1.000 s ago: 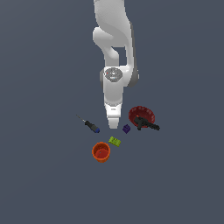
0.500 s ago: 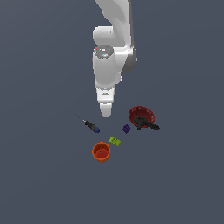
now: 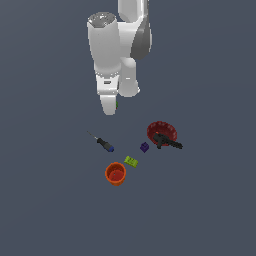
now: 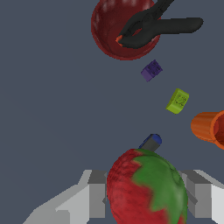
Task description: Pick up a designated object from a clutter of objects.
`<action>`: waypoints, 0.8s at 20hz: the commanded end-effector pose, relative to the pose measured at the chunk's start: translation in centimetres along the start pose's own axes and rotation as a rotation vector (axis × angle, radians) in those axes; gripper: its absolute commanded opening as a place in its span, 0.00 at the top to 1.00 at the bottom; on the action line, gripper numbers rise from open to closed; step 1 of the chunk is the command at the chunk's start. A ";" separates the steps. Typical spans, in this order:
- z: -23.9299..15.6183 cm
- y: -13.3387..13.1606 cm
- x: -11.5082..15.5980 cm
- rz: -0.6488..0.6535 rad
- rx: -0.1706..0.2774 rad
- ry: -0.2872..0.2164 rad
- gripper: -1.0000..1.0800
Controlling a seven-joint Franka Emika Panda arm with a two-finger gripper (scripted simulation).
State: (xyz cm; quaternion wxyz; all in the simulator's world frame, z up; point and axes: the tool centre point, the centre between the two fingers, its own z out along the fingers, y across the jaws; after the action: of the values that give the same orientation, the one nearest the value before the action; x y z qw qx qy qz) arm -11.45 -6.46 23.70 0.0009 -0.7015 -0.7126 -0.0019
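**Red-green object pinched and held high over the clutter**

The white arm (image 3: 117, 47) fills the upper middle of the exterior view, its gripper (image 3: 110, 106) hanging well above the floor. In the wrist view the jaws are closed on the red object with green patches (image 4: 146, 188), one finger (image 4: 97, 194) pressed to each side; here it looks rounded rather than cubic. In the exterior view only a green sliver (image 3: 117, 103) shows beside the gripper.

Taking the purple cube (image 3: 144, 147) as clock centre, the dark red bowl (image 3: 162, 131) sits near at 2 o'clock, the black drill-like tool (image 3: 167, 141) lying across its rim. The orange cup (image 3: 115, 173) stands at 8, the blue-handled screwdriver (image 3: 102, 143) at 9, the lime-green brick (image 3: 131, 161) just beside at 7. Items lie apart, open grey floor all round to every frame edge
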 end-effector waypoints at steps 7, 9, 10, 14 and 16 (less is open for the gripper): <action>-7.3 -1.6 -3.2 0.001 0.001 0.000 1.00; -8.8 -1.8 -3.8 0.001 0.001 -0.001 1.00; -9.5 -2.0 -4.1 0.001 0.001 -0.001 1.00; -11.7 -2.3 -5.1 0.001 0.001 -0.002 1.00; -12.6 -2.5 -5.5 0.002 0.001 -0.003 1.00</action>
State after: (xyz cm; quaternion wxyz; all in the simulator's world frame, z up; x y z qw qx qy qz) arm -13.71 -11.75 35.52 0.0002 -0.7022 -0.7119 -0.0009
